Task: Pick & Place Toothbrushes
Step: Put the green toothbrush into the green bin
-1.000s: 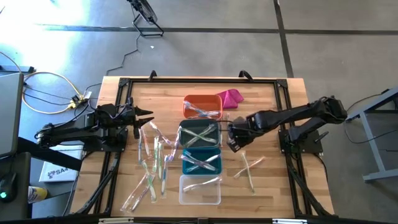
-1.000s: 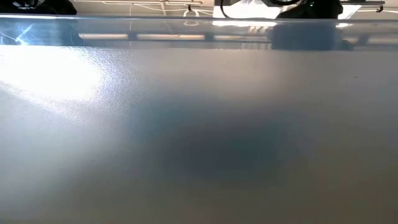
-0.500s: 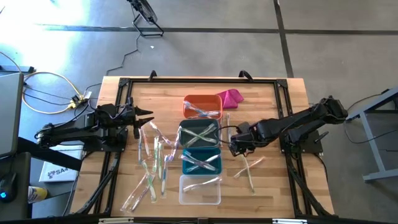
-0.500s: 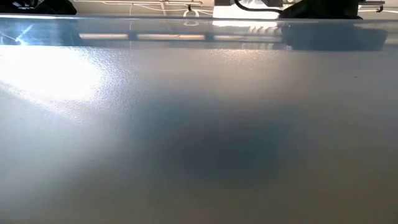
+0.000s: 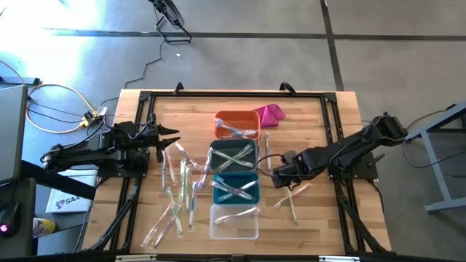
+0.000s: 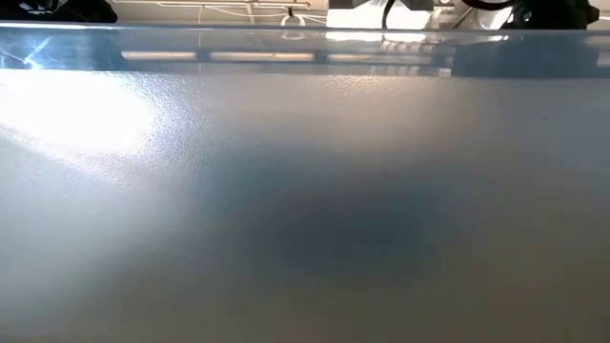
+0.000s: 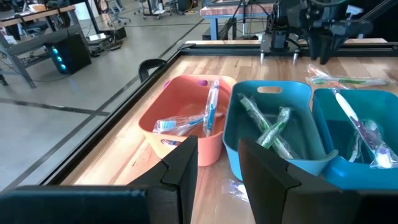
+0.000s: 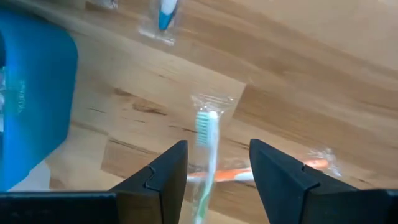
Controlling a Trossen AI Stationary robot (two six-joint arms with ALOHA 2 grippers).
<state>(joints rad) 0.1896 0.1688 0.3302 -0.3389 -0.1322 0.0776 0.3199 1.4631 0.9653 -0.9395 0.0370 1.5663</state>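
Note:
Two wrapped toothbrushes (image 5: 290, 196) lie crossed on the wood to the right of the bins. In the right wrist view they are a green one (image 8: 205, 138) and an orange one (image 8: 249, 175). My right gripper (image 5: 279, 177) hangs above them, pointing down, open (image 8: 217, 169) with the green one's head between its fingers but below them. Several more toothbrushes (image 5: 178, 195) lie loose at the left. Others rest in the orange bin (image 5: 237, 125), grey bin (image 5: 233, 156), teal bin (image 5: 235, 188) and clear bin (image 5: 234, 222). My left gripper (image 5: 169, 138) waits open (image 7: 217, 169) at the left.
A magenta cloth lump (image 5: 269, 113) lies to the right of the orange bin. Another wrapped toothbrush with a blue head (image 8: 166, 15) lies on the wood near the teal bin's wall (image 8: 34, 93). A black frame rims the table (image 5: 331, 131). The low view shows mostly a blurred grey surface.
My right gripper has gone from beside the grey bin toward the table's near edge and down, rolling its wrist, and now hangs over the crossed toothbrushes at the right. The toothbrushes and bins have stayed where they were.

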